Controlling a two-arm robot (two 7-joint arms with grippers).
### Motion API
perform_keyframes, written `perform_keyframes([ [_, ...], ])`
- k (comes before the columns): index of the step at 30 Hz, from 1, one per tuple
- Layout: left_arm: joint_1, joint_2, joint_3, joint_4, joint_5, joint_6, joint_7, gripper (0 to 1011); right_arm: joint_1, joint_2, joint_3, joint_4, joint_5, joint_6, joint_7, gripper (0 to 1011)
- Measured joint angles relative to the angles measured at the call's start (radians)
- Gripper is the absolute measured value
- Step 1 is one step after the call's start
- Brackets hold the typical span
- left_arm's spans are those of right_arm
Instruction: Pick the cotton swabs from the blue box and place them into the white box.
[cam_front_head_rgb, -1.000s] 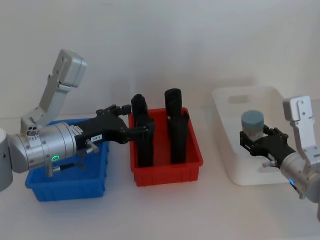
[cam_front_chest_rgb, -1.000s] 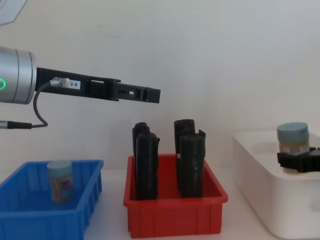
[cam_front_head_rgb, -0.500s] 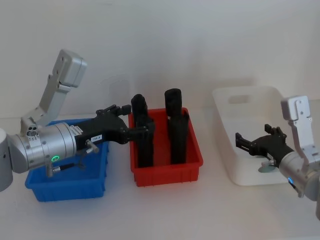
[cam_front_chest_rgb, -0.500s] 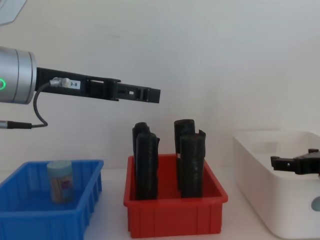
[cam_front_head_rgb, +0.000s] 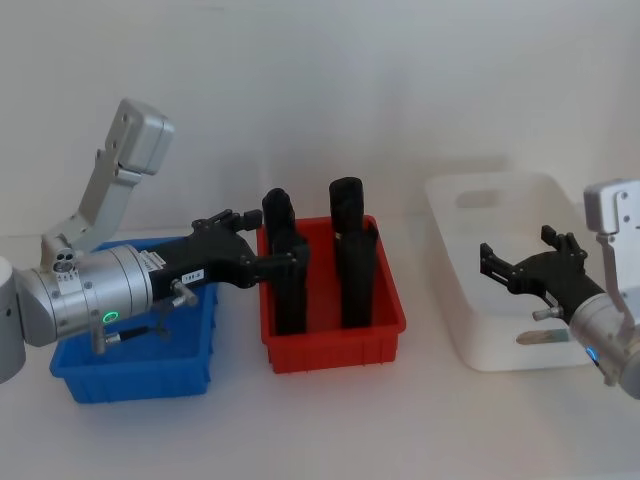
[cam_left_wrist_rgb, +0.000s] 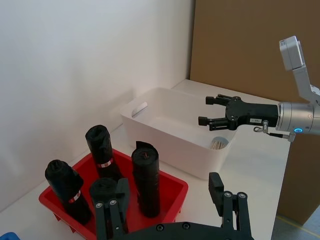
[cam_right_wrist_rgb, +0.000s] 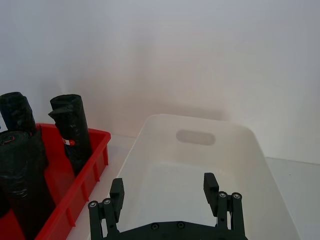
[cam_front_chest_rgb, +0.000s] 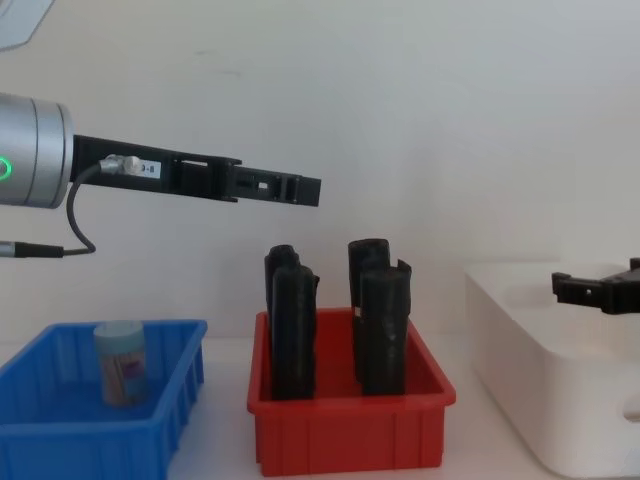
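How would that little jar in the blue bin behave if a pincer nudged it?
The jar stands upright in the blue bin and is taller than wide, so a nudge would probably tip it. Being round, it would likely roll once down. Small and seemingly plastic, it is probably light.

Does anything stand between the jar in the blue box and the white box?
Yes. The red bin with four upright black rolls sits between the blue box, holding the jar, and the white box.
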Motion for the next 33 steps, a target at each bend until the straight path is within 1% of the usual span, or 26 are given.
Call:
perform_keyframes([
  [6, 0.000, 0.000, 0.000, 0.000, 0.000, 0.000, 0.000, 1000, -0.013, 0.005, 0.004, -0.027, 0.002, -0.014, -0.008, 1001],
  [11, 0.000, 0.000, 0.000, 0.000, 0.000, -0.001, 0.001, 1000, -0.016, 0.006, 0.004, -0.029, 0.003, -0.015, -0.008, 1001],
  [15, 0.008, -0.002, 0.006, -0.003, 0.006, -0.016, 0.022, 1000, -0.027, 0.009, 0.003, -0.043, 0.007, -0.017, -0.010, 1001],
  [17, 0.015, -0.004, 0.011, -0.005, 0.013, -0.029, 0.042, 1000, -0.044, 0.013, 0.001, -0.065, 0.011, -0.021, -0.013, 1001],
  [18, 0.015, -0.004, 0.011, -0.005, 0.013, -0.029, 0.042, 1000, -0.050, 0.015, 0.000, -0.072, 0.013, -0.022, -0.014, 1002],
  [21, 0.032, -0.008, 0.023, -0.010, 0.028, -0.057, 0.086, 1000, -0.075, 0.022, -0.003, -0.103, 0.021, -0.027, -0.019, 1002],
  [22, 0.032, -0.008, 0.023, -0.010, 0.028, -0.057, 0.086, 1000, -0.082, 0.023, -0.004, -0.110, 0.023, -0.029, -0.020, 1002],
  [24, 0.042, -0.010, 0.030, -0.013, 0.037, -0.076, 0.115, 1000, -0.104, 0.029, -0.006, -0.137, 0.029, -0.033, -0.023, 1001],
  [25, 0.050, -0.012, 0.036, -0.016, 0.045, -0.090, 0.136, 1000, -0.104, 0.029, -0.006, -0.137, 0.029, -0.033, -0.023, 1001],
  [29, 0.069, -0.017, 0.050, -0.022, 0.062, -0.124, 0.187, 999, -0.154, 0.043, -0.013, -0.199, 0.044, -0.043, -0.031, 1001],
  [30, 0.075, -0.019, 0.054, -0.024, 0.068, -0.137, 0.205, 1000, -0.154, 0.043, -0.013, -0.199, 0.044, -0.043, -0.031, 1001],
  [33, 0.087, -0.022, 0.062, -0.028, 0.078, -0.157, 0.236, 1000, -0.189, 0.052, -0.016, -0.242, 0.054, -0.051, -0.037, 1001],
])
